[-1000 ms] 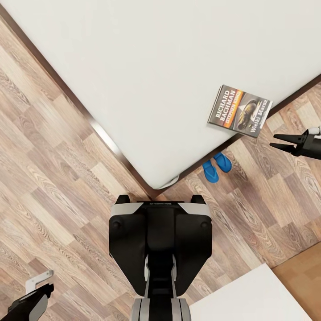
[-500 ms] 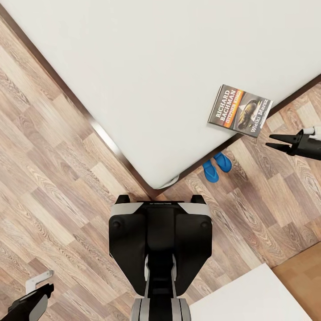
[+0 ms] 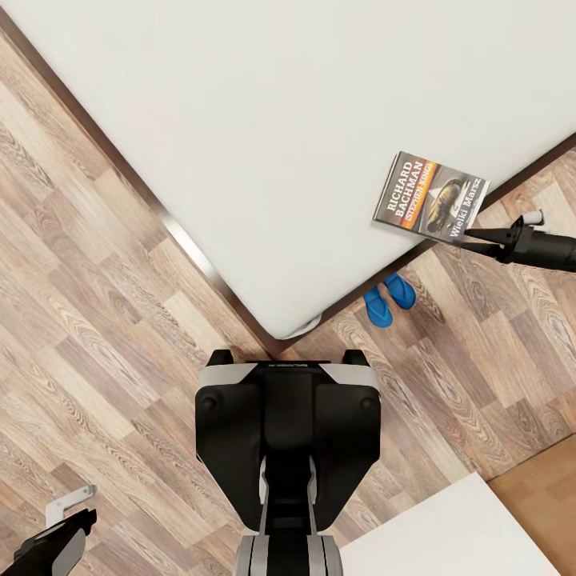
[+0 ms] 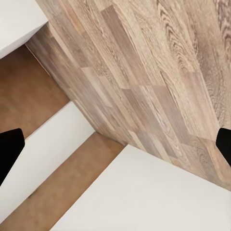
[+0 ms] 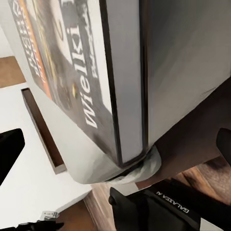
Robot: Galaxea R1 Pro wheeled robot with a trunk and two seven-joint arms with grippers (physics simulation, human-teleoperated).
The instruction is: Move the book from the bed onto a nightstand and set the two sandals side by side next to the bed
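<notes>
Bed [image 3: 304,104]: one, large and low, its plain light-grey mattress edged by a dark brown frame; one corner pointed toward the robot's base in the head view.
Floor [image 3: 96,264]: wood-grain planks in mixed brown and grey tones ran around the bed.
Book [image 3: 430,199]: one thick book lay flat on the mattress at the bed's edge, one corner poking just past it; dark cover, orange band, white lettering reading "Richard Bachman" and a small picture. In the right wrist view the book [image 5: 72,72] loomed close, its white page edge facing the camera.
Sandals [image 3: 389,299]: two bright blue flip-flops sat side by side, touching, on the floor against the bed frame, below the book.
Right gripper [image 3: 480,239]: one, its dark fingers set wide apart, tips just beside the book's overhanging corner; whether they touched it could not be told.
Left gripper [image 3: 56,534]: one, low over the floor, well apart from the bed; its fingers stood wide in the left wrist view.
</notes>
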